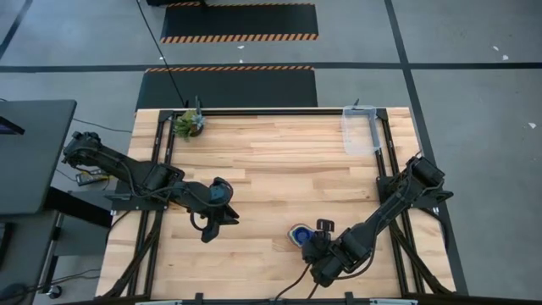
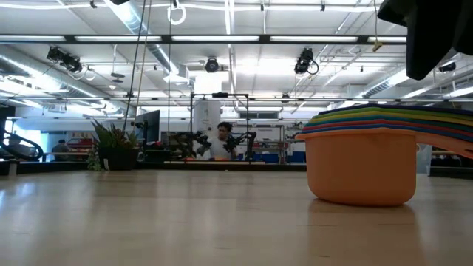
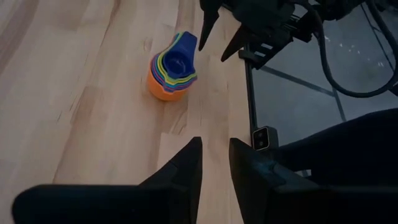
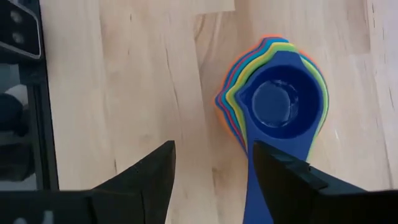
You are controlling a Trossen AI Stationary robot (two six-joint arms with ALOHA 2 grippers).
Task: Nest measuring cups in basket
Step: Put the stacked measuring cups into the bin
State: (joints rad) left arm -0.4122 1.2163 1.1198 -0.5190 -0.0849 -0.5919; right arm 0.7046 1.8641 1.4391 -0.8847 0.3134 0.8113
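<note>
Table (image 1: 279,169): pale wood planks, bare across the middle; dark frame rails along its sides
Room: grey floor with black mats edged in orange stripes at 12 o'clock in the high view; the low view shows a long hall with strip lights and a seated person (image 2: 220,140) far off
Cups (image 1: 299,235): one nested stack, orange outermost and dark blue innermost, standing on the table at 5 o'clock
Basket (image 1: 359,129): clear bin at the table's 1 o'clock corner, well apart from the cups
Plant (image 1: 190,124): small green pot at 11 o'clock
Right gripper (image 1: 322,229): just beside the cups; fingers spread apart, holding nothing; its wrist view shows the blue handle between the fingers
Left gripper (image 1: 209,230): at 8 o'clock, well apart from the cups; fingers narrowly parted, empty
Low view and both wrist views: the stack's layered coloured rims
</note>
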